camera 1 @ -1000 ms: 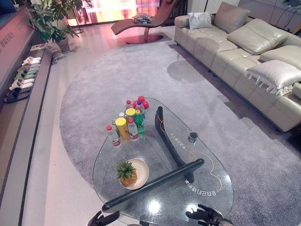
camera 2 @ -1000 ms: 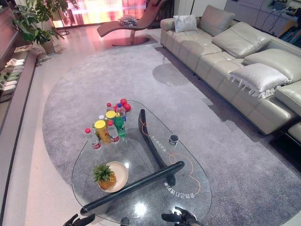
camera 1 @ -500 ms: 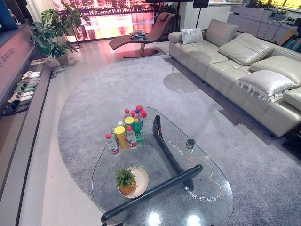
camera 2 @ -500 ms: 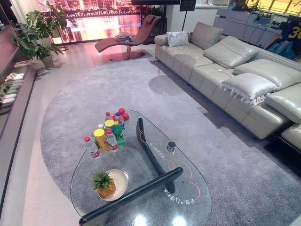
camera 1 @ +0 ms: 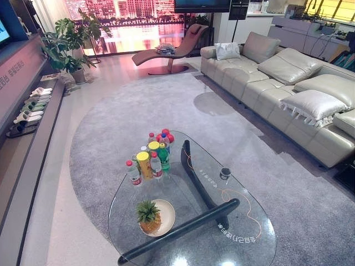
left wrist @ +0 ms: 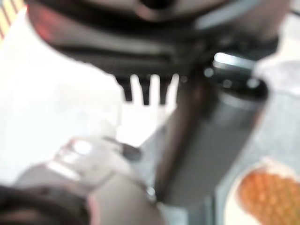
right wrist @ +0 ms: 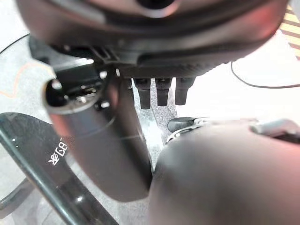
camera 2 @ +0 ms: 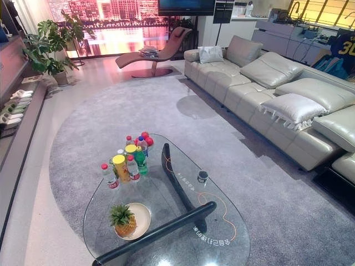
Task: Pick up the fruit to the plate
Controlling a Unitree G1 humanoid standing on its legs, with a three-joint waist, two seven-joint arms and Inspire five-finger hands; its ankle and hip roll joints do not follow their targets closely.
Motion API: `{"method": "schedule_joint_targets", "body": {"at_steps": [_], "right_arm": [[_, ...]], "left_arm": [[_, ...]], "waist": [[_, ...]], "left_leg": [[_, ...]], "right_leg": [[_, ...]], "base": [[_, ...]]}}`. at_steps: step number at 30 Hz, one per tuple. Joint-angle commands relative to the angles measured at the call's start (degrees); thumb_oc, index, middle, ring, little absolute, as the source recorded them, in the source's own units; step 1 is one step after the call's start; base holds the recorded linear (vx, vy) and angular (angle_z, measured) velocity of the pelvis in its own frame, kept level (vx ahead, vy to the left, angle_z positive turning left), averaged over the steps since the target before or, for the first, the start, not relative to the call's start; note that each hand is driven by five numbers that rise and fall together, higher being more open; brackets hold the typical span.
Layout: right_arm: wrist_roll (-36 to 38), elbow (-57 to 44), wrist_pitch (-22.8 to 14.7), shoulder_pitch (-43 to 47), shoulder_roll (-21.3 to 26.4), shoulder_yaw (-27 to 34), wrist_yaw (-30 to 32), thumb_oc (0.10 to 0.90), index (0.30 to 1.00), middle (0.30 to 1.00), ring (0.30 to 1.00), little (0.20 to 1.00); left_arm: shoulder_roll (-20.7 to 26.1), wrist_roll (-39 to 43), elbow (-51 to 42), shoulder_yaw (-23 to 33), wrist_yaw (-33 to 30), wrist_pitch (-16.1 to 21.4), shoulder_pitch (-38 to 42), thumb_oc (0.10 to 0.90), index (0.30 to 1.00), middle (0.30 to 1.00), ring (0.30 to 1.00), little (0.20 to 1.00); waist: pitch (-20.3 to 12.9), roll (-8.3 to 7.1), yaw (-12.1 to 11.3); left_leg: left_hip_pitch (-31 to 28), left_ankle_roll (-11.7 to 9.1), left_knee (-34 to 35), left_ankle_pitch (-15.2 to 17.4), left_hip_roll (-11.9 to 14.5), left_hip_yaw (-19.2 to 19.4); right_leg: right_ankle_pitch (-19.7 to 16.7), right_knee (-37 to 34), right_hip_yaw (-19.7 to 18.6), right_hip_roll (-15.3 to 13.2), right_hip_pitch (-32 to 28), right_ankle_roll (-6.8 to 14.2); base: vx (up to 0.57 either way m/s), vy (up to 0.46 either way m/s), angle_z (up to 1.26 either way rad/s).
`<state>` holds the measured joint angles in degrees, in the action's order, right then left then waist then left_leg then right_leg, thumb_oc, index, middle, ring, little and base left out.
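A small golden pineapple with a green leafy crown (camera 1: 148,216) already sits on the round cream plate (camera 1: 166,214), at the lower left of the clear glass tabletop (camera 1: 244,210) in the left eye view. So the fruit looks placed, judged from how it lies now.

I judge the pineapple fairly heavy for its size, stiff, and rough enough not to slip. The spiky crown would prick and could tear, so the body is the better place to take hold, from the sides and low down. The plate under it is light and could slide on the glass.

Above the plate, in the middle left of the frame, stands a tight cluster of drinks. I count two yellow cans (camera 1: 144,164), one green bottle (camera 1: 163,156) and at least two clear bottles with red caps (camera 1: 132,172); more may be hidden behind. A few red round things (camera 1: 166,134) sit at the back of the cluster, too small to name. One small dark cup (camera 1: 224,173) stands alone at the right of the tabletop.

The left hand (left wrist: 154,89) and the right hand (right wrist: 159,91) show in their own wrist views, fingers hanging straight and relaxed, holding nothing, close above the tabletop's near edge.
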<state>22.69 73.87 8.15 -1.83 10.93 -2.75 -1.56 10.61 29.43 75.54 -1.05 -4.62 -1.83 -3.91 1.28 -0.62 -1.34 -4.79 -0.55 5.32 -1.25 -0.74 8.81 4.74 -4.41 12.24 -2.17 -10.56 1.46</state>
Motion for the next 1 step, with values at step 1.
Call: {"method": "schedule_joint_targets", "body": {"at_steps": [1], "right_arm": [[0.2,5.1,0.2,2.6,-0.7,1.1,-1.0,0.8,0.9,0.9,0.9,0.9]], "left_arm": [[-0.7,-2.1,3.8,1.6,-0.3,1.5,5.0,0.8,0.9,0.9,0.9,0.9]], "waist": [[1.7,-0.61,-1.2]], "left_leg": [[-3.5,-0.8,-0.3,1.6,0.8,2.3]], "right_leg": [[-9.5,-0.6,2.7,-4.3,3.2,3.5]], "base": [[0.0,0.0,0.0]]}}
